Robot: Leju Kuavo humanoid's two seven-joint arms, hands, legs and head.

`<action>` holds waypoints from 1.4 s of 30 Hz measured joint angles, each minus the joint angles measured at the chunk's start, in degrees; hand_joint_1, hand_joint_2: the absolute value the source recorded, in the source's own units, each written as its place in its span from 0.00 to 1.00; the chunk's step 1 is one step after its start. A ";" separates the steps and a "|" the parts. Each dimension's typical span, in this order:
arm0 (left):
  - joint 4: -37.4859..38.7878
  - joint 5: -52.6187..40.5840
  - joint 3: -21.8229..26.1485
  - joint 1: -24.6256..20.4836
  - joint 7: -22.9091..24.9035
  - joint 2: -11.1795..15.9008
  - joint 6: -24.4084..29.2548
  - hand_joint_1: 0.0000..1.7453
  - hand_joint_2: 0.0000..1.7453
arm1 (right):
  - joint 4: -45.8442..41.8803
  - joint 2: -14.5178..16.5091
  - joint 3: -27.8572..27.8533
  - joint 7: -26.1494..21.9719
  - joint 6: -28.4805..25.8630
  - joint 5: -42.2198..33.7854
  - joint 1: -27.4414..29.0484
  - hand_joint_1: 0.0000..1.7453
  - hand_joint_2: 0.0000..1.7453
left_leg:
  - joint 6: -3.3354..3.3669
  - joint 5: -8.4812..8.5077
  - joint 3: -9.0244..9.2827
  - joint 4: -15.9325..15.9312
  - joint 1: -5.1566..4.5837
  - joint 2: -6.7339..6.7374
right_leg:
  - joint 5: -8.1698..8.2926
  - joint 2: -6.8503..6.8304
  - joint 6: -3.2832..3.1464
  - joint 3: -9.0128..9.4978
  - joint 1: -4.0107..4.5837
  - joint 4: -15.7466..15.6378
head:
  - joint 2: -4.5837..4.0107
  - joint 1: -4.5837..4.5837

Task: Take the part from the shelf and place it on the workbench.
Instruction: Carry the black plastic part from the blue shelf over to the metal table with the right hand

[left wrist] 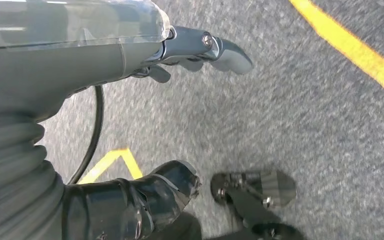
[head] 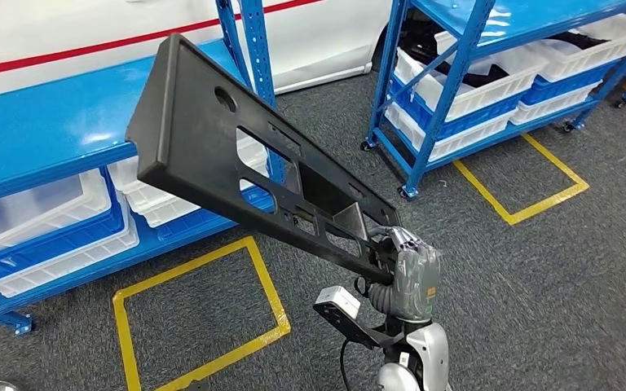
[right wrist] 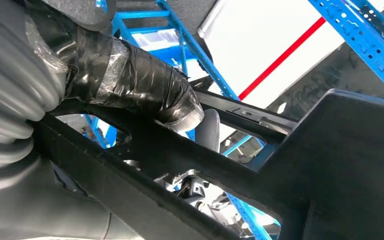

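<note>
Head view: the right hand (head: 403, 265), lower centre of the frame, grips one end of the long black part (head: 244, 163), which rises diagonally toward the upper left, clear of the blue shelf (head: 41, 122) behind it. Grey carpet floor (head: 538, 293) with yellow tape lines (head: 204, 326) lies below. Left wrist view: the left hand (left wrist: 180, 115) holds nothing, its fingers apart.

Grey carpet floor (head: 538, 285) with yellow tape squares (head: 200, 318); blue shelving racks (head: 41, 122) holding white bins (head: 489, 77) fill the frame's upper half.
</note>
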 joint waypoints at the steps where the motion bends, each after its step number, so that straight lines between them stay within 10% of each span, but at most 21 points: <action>1: 0.00 -0.03 0.04 -0.04 0.00 0.00 0.01 0.00 1.00 | -0.01 0.02 -0.02 -0.01 0.00 0.00 0.02 0.98 1.00 | 0.12 0.09 0.01 -0.24 -0.08 0.19 | 0.16 0.30 0.38 -0.15 -0.07 -0.07 | 0.00 -0.01; 4: 0.00 -0.23 0.10 -0.09 -0.01 -0.04 0.01 0.00 1.00 | -0.08 0.03 -0.25 -0.15 -0.02 0.00 0.08 0.98 1.00 | 1.07 0.83 0.29 -1.24 0.41 1.34 | -1.15 -0.51 1.30 -1.07 0.06 1.62 | 0.00 0.09; 9: 0.00 -0.51 0.14 0.01 -0.02 -0.10 -0.08 0.00 1.00 | -0.12 0.01 -0.56 -0.35 -0.02 -0.02 0.24 0.98 1.00 | 1.58 1.03 0.04 -1.31 0.37 3.42 | -7.36 -3.32 1.91 -7.62 0.00 15.71 | 0.00 0.22; 14: 0.00 -0.55 0.16 -0.12 -0.04 -0.19 -0.16 0.00 1.00 | -0.18 -0.01 -0.71 -0.35 -0.02 -0.15 0.19 0.98 1.00 | 0.62 0.45 0.01 -0.45 0.12 4.76 | -1.14 -5.50 1.15 0.31 0.19 1.05 | 0.00 0.22; 19: 0.00 -0.60 0.19 -0.29 -0.09 -0.20 -0.26 0.00 1.00 | -0.27 0.01 -0.83 -0.37 -0.02 -0.28 0.18 0.98 1.00 | -1.02 -0.67 -0.28 0.59 0.10 4.82 | -0.59 -4.37 -0.55 0.61 0.24 -0.16 | 0.00 0.19; 24: 0.00 -0.99 0.20 -0.24 -0.25 -0.20 -0.33 0.00 1.00 | -0.31 0.04 -0.87 -0.38 -0.02 -0.14 0.31 0.98 1.00 | -1.36 -7.90 -7.40 16.19 0.15 2.84 | -0.17 -2.80 -1.31 0.27 0.52 -0.28 | 0.00 0.16; 30: 0.00 -1.18 0.21 -0.46 -0.25 -0.13 -0.38 0.00 1.00 | -0.65 0.05 -0.95 -0.46 -0.02 -0.25 0.36 0.98 1.00 | 0.96 -0.04 0.10 0.42 -0.42 0.31 | 0.03 -0.34 -1.00 0.25 0.88 -0.17 | 0.00 0.13; 35: 0.00 -1.40 0.22 -0.77 -0.26 -0.23 -0.57 0.00 1.00 | -0.90 0.01 -0.96 -0.49 -0.04 -1.52 0.39 0.98 1.00 | 1.73 0.84 0.86 -1.91 -0.20 1.40 | -1.18 -0.82 0.45 -1.17 0.72 1.74 | 0.00 0.12; 39: 0.00 -1.54 0.25 -0.76 -0.26 -0.33 -0.63 0.00 1.00 | -0.96 -0.13 -0.98 -0.51 -0.04 -2.09 0.40 0.98 1.00 | 2.06 0.97 0.88 -2.09 -0.10 3.24 | -6.89 -3.07 1.42 -7.34 0.24 14.50 | 0.00 0.20; 42: 0.00 -1.57 0.26 -0.77 -0.26 -0.40 -0.64 0.00 1.00 | -0.96 -0.33 -0.98 -0.50 -0.04 -2.16 0.50 0.98 1.00 | 1.75 0.47 0.83 -1.48 -0.03 4.65 | -3.26 -4.05 1.85 -5.15 -0.33 10.25 | 0.00 0.20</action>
